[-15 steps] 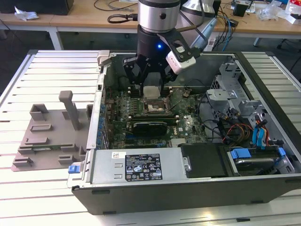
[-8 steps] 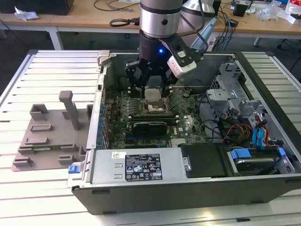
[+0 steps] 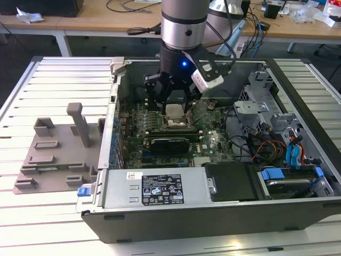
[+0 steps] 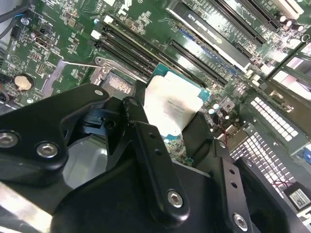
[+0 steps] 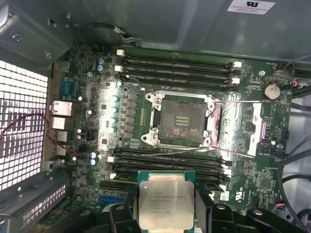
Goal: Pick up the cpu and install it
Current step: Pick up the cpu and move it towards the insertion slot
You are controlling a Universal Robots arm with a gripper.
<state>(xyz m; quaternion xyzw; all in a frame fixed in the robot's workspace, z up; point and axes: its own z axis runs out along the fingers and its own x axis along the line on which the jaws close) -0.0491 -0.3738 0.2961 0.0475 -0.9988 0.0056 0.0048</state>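
Item: small square silver-topped cpu [image 5: 165, 204], clamped in my black gripper [image 3: 175, 113], aloft at 12 o'clock of the long black card [image 3: 168, 143] in the exterior view. Step, I judge: carry to the open metal-framed socket [image 5: 182, 121]; demands level, square alignment.

i get bright, even room light in the exterior view. the white table [image 3: 64, 80] is nearly washed out and the inside of the case [image 3: 213, 224] sits in shade, with a glare patch on the motherboard [image 3: 208, 141] at 4 o'clock from the cpu [image 3: 175, 111]. in the second wrist view the cpu lid blows out white. in the first wrist view the perforated panel [image 5: 22, 121] burns out.
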